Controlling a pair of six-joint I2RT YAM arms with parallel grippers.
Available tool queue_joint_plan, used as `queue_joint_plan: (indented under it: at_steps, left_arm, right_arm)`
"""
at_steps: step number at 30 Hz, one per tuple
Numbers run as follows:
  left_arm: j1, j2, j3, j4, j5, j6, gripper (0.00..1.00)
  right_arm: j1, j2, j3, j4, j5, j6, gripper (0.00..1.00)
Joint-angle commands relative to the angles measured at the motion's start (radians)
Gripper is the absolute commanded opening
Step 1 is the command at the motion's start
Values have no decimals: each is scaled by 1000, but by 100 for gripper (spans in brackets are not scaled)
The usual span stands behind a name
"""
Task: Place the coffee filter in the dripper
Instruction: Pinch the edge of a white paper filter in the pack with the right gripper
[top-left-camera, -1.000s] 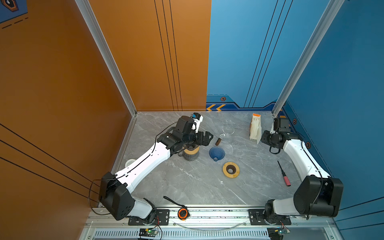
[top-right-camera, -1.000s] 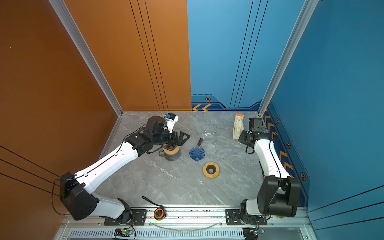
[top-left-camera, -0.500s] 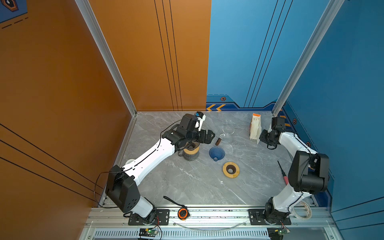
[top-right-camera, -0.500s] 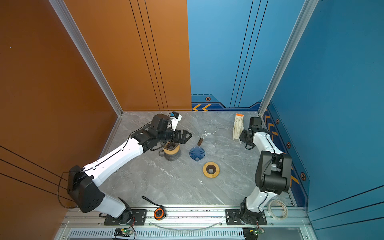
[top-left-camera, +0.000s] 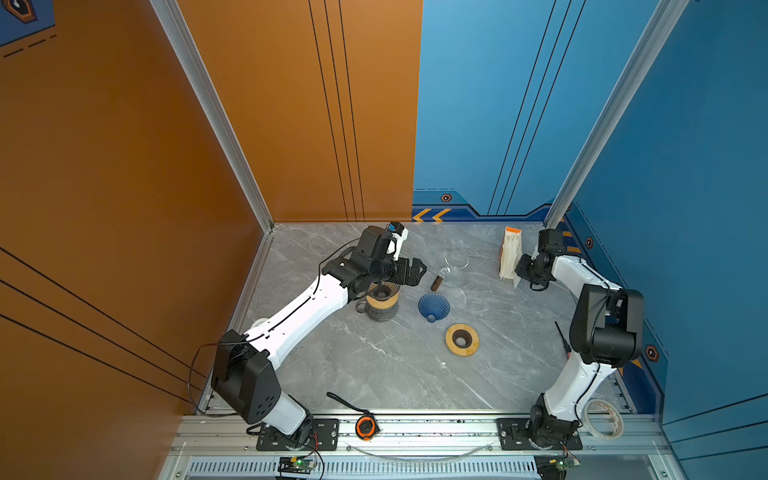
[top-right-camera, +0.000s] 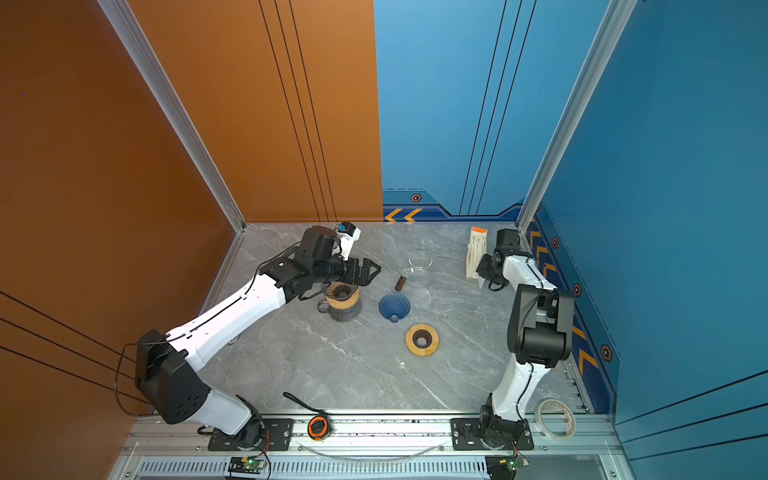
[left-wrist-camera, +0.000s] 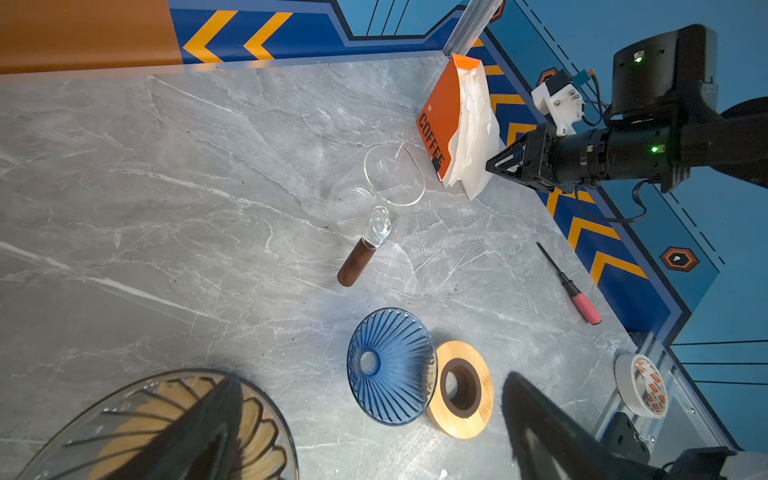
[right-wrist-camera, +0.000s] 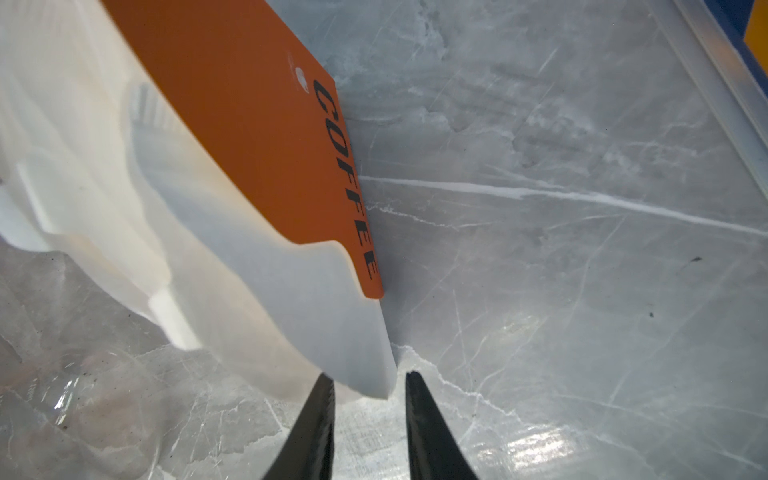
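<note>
A stack of white coffee filters (right-wrist-camera: 249, 291) stands in an orange "COFFEE" holder (top-left-camera: 510, 257) at the back right, also visible in the left wrist view (left-wrist-camera: 461, 124). My right gripper (right-wrist-camera: 370, 386) is at the stack's lower corner. Its jaws are narrowly open, with the corner between the fingertips and a small gap on one side. A clear ribbed dripper (top-left-camera: 380, 293) sits on a wooden collar over a dark mug. My left gripper (top-left-camera: 411, 272) hovers wide open just above it, holding nothing. A blue dripper (top-left-camera: 433, 307) stands upright mid-table.
A glass server (top-left-camera: 455, 266) with a brown handle stands between the two grippers. A wooden ring (top-left-camera: 461, 339) lies by the blue dripper. A red-handled screwdriver (left-wrist-camera: 575, 291) lies near the right edge. A tape roll (top-left-camera: 604, 417) and an orange tape measure (top-left-camera: 365, 426) sit on the front rail.
The right gripper has moved left onto the filter stack's corner and its jaws have narrowed. Its elbow has swung forward. The left gripper has barely shifted.
</note>
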Motion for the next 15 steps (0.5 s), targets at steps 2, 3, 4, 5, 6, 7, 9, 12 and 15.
queue_joint_plan:
  at_steps: [2,3,4,5,6,7,9,12,15]
  left_arm:
    - [7,3,28,-23,-6,10,98]
    - [7,2,28,-23,-4,8,98]
    - [7,4,29,-22,-3,9,98]
    - [8,3,29,-21,-4,8,98]
    - [7,3,29,-23,-2,8,98]
    - [7,1,30,-23,-4,8,98]
    - [12,0,31,-25,-4,9,98]
    - [17,-1,35,-31,-5,11,98]
    - [18,-6,36,-32,-10,11,98]
  right_arm:
    - [-1,24,33,0,-1,-6,25]
    - [1,26,33,-1,-1,-7,25]
    - [2,31,33,0,-3,-9,24]
    - [3,34,34,0,-3,-12,24]
    - [5,35,36,-1,0,-16,22]
    - [7,36,37,-2,3,-19,21]
    - [9,33,34,-2,12,-21,19]
    - [11,30,31,-2,30,-21,14]
    - [13,29,30,-6,56,-20,9]
